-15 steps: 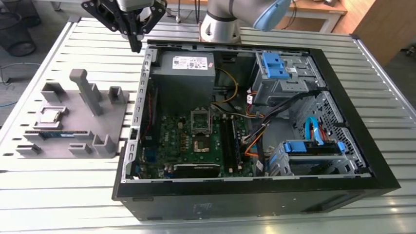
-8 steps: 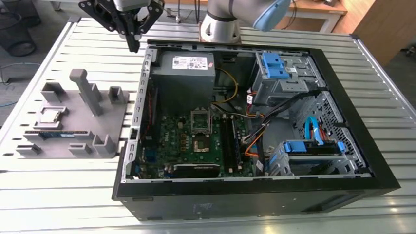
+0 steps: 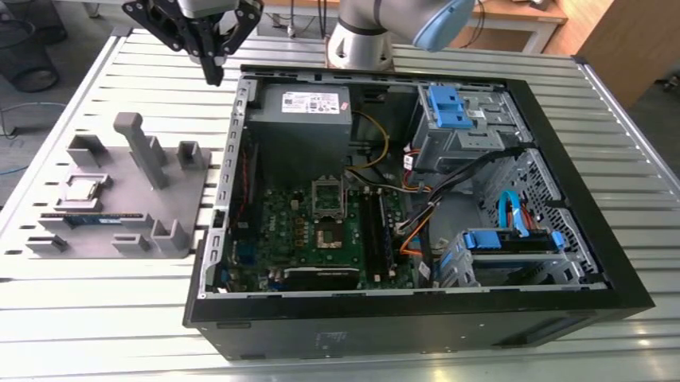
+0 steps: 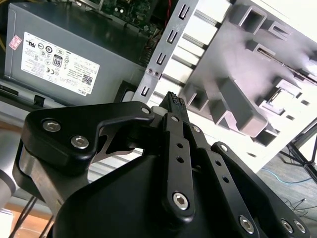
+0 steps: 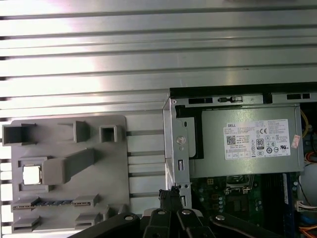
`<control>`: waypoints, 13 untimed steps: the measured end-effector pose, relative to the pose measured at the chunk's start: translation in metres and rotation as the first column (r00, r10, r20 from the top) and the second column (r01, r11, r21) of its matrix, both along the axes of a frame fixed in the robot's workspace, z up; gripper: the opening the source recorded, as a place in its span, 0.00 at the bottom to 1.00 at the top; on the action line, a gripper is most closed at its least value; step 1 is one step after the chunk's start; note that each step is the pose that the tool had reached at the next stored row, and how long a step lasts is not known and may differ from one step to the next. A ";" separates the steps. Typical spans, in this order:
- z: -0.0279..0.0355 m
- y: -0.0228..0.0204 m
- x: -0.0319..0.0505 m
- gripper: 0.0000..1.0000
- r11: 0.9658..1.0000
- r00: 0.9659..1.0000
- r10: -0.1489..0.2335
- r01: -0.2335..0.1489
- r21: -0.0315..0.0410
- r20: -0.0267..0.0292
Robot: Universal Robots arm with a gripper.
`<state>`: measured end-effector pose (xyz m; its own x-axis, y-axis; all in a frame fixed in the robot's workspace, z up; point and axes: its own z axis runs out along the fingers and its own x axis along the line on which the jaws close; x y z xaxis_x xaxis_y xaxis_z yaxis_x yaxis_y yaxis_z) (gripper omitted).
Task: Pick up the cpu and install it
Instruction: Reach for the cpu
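The pincer [image 3: 215,73] hangs narrow, with nothing between its fingers, high over the far side of the desk [image 3: 75,318] by the far left corner of the open computer case [image 3: 425,318]. The cpu [image 3: 83,189] lies flat in its pocket on the grey holder tray [image 3: 181,199], well apart from the pincer, nearer and toward the exterior view's left. I'd judge this the reach for the chip: open wide enough for its edges, descend square to its sides, and stay clear of the tall grey post [image 3: 138,147] beside it.
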<state>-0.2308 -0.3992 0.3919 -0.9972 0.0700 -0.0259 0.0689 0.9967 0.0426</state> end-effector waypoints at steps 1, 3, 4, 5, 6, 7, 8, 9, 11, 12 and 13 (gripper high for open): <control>0.0000 0.0000 -0.0006 0.11 1.000 1.000 0.000 0.000 0.000 0.000; 0.0000 0.0000 -0.0018 0.11 1.000 1.000 0.000 0.000 0.000 0.000; 0.0000 0.0000 -0.0023 0.11 1.000 1.000 0.000 0.000 0.000 0.000; 0.0000 0.0000 -0.0030 0.11 1.000 1.000 0.000 0.000 0.000 0.000; 0.0000 0.0000 -0.0036 0.11 1.000 1.000 0.000 0.000 0.000 0.000; 0.0000 0.0000 -0.0042 0.11 1.000 1.000 0.000 0.000 0.000 0.000; 0.0000 0.0000 -0.0047 0.11 1.000 1.000 0.000 0.000 0.000 0.000; 0.0000 0.0000 -0.0053 0.11 1.000 1.000 0.000 0.000 0.000 0.000; 0.0000 0.0000 -0.0065 0.11 1.000 1.000 0.000 0.000 0.000 0.000; 0.0000 0.0000 -0.0070 0.11 1.000 1.000 0.000 0.000 0.000 0.000; -0.0001 0.0000 -0.0076 0.11 1.000 1.000 0.000 0.000 0.000 0.000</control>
